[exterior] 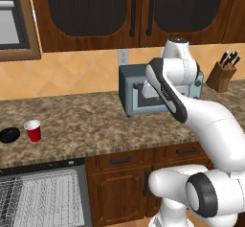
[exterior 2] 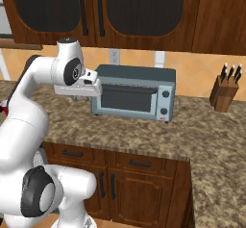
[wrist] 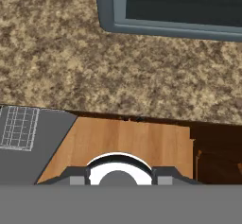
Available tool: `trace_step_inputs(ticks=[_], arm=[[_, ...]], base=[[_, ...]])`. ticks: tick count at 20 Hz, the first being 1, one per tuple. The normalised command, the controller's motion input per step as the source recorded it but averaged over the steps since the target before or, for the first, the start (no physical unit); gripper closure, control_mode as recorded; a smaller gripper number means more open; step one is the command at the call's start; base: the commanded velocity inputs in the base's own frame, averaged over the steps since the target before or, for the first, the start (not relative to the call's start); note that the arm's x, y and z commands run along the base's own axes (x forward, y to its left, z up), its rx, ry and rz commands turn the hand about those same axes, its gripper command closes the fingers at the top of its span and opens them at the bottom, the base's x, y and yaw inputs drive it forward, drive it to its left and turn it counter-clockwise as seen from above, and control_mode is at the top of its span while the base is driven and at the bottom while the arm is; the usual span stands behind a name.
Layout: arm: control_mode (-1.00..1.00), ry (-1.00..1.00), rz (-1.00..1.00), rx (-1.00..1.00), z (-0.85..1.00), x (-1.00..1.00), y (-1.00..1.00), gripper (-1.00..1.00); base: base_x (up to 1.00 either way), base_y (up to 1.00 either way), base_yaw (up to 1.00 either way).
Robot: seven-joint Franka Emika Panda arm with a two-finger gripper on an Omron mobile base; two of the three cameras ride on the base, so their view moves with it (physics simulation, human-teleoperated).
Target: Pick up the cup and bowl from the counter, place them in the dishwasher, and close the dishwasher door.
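Observation:
The red cup (exterior: 33,130) with its white rim stands upright at the left of the granite counter (exterior: 91,125). The black bowl (exterior: 8,135) sits just left of it, a small gap apart. Under them the dishwasher (exterior: 43,166) stands open, white wire rack (exterior: 38,197) showing. In the hand view the dishwasher door (wrist: 47,145) is a grey panel folded down at the lower left. My gripper (exterior 2: 73,97) hovers over the counter in front of the toaster oven, far right of the cup, pointing down. Its fingertips (wrist: 78,176) stand apart, open, with nothing between them.
A grey-blue toaster oven (exterior: 134,94) (exterior 2: 132,95) sits at the back of the counter, close behind my hand. A wooden knife block (exterior: 222,73) (exterior 2: 226,90) stands at the far right. Dark wooden cabinets (exterior: 122,183) run beneath, with wood floor (wrist: 127,142) below.

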Motion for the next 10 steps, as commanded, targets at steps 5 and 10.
trace_step_inputs(ticks=[5,10], arm=[[-1.0,0.0,-0.03,0.0,-0.05,-0.44,-0.19,-1.0],[-1.0,0.0,-0.06,0.0,-0.17,-0.5,-0.41,-1.0]], base=[[0.0,0.0,0.0],[0.0,0.0,0.0]])
